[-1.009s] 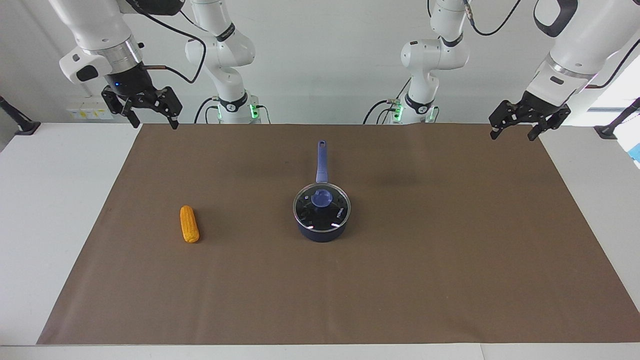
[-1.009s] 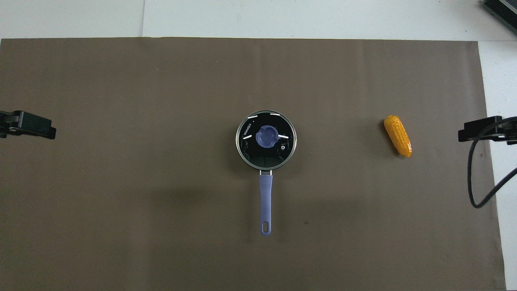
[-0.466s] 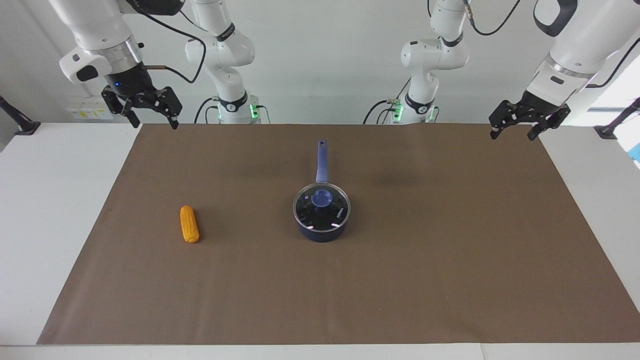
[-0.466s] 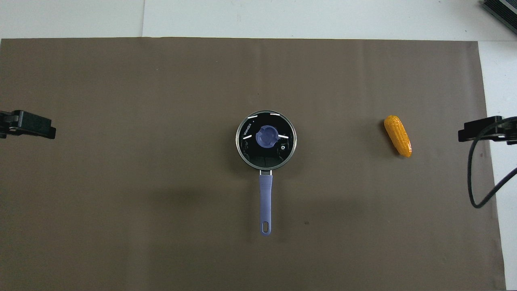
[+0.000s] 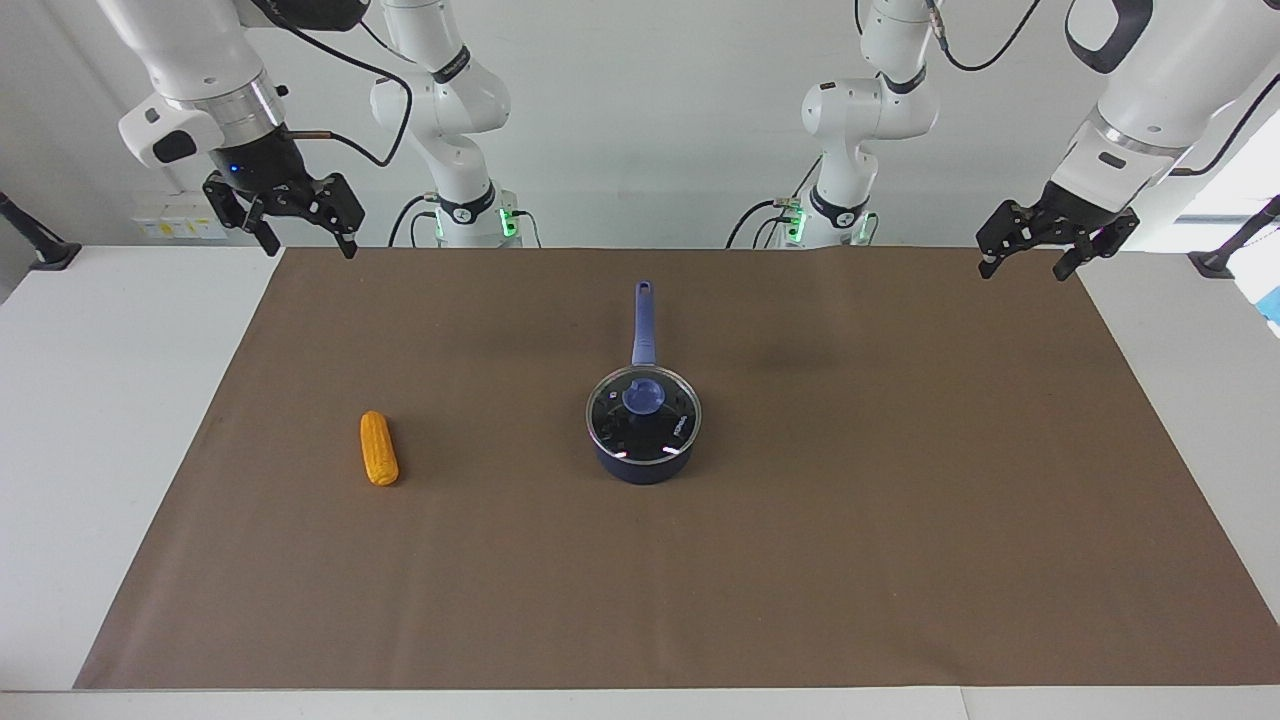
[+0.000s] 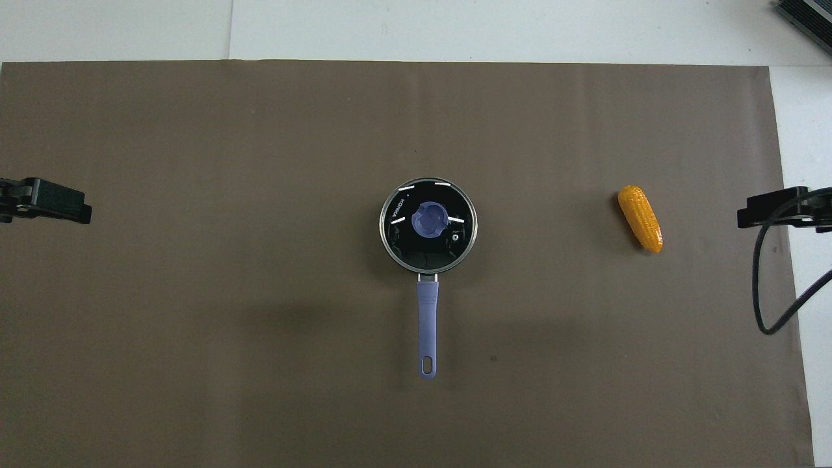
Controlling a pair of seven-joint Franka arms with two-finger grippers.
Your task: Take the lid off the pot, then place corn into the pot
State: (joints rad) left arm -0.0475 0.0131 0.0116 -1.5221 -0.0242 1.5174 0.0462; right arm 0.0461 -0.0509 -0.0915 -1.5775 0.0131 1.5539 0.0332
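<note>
A dark navy pot (image 5: pixel 642 462) (image 6: pixel 427 312) stands mid-mat, its long blue handle pointing toward the robots. The glass lid (image 5: pixel 643 418) (image 6: pixel 428 224) with a blue knob rests on it. The yellow-orange corn (image 5: pixel 378 448) (image 6: pixel 640 218) lies on the mat toward the right arm's end. My right gripper (image 5: pixel 307 243) hangs open and empty, high over the middle of the mat's edge at its own end. At the other end, over the middle of the mat's edge there, my left gripper (image 5: pixel 1021 266) is raised, open and empty. Only fingertips (image 6: pixel 62 203) (image 6: pixel 767 208) of each show in the overhead view.
A brown mat (image 5: pixel 800 560) (image 6: pixel 195 325) covers most of the white table (image 5: pixel 90 400). A black cable (image 6: pixel 770 286) loops down from the right gripper beside the mat's edge. A dark object (image 6: pixel 806 16) sits at the table's corner farthest from the robots.
The left gripper has not moved. Pot, lid, corn and right gripper are unmoved.
</note>
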